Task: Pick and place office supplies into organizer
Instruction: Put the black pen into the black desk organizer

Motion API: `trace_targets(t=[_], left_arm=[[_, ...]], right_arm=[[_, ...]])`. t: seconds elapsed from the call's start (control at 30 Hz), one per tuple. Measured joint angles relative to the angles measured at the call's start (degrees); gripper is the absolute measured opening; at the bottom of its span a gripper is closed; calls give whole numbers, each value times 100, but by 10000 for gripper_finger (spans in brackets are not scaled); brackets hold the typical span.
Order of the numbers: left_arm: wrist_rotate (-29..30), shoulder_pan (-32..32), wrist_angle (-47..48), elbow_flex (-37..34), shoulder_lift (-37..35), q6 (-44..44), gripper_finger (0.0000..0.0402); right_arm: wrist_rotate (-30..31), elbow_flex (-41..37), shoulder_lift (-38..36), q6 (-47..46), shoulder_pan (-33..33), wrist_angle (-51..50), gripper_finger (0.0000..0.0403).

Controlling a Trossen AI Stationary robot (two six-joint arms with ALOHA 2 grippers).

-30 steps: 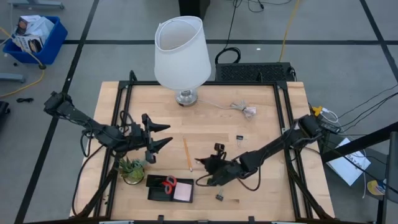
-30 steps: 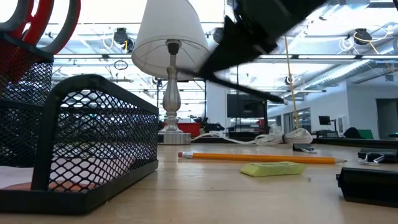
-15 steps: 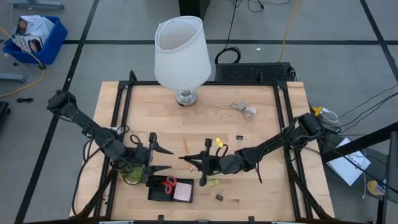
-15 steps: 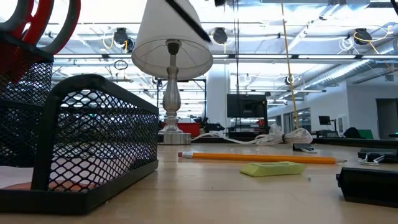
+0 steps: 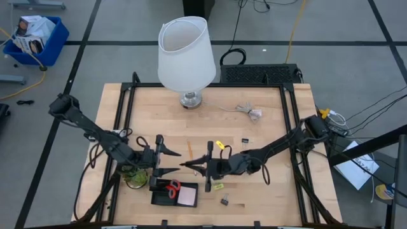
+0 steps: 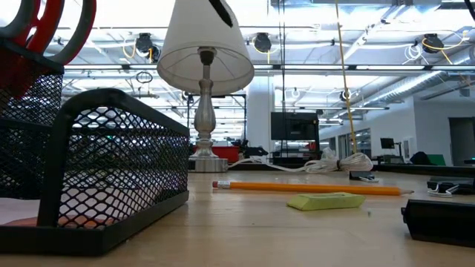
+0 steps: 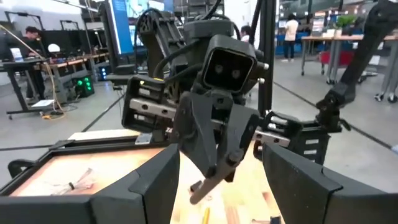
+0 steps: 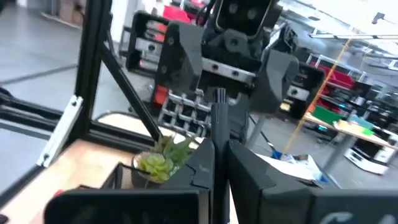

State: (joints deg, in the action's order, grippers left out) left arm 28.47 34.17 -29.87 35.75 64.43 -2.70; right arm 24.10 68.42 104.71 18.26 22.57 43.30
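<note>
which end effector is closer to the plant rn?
Left. The left end effector is open just beside the plant, above the organizer. The right end effector, shut on a dark pen, sits farther off, facing the left one.

I see red scissors (image 5: 172, 186) and a pink pad (image 5: 187, 196) in the black mesh organizer (image 5: 159, 194), an orange pencil (image 6: 312, 188), a yellow-green note (image 6: 325, 201), a white lampshade (image 5: 186, 53).

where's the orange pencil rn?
High view: the orange pencil lies on the table left of centre, just behind the two hands' facing tips, above the organizer. Low view: beside a yellow-green pad.
</note>
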Motion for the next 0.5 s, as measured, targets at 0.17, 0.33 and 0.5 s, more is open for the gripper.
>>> trace_targets(t=[0.17,0.33,0.5], left_arm=[[-36,-52,-170,0,143,-44,234],[-43,-80,-186,2,162,-15,234],[-44,-146,-160,2,205,117,233]], right_arm=[[-184,4,0,-121,-126,93,21],[-190,4,0,-137,-182,96,21],[-192,4,0,-141,-223,91,21]])
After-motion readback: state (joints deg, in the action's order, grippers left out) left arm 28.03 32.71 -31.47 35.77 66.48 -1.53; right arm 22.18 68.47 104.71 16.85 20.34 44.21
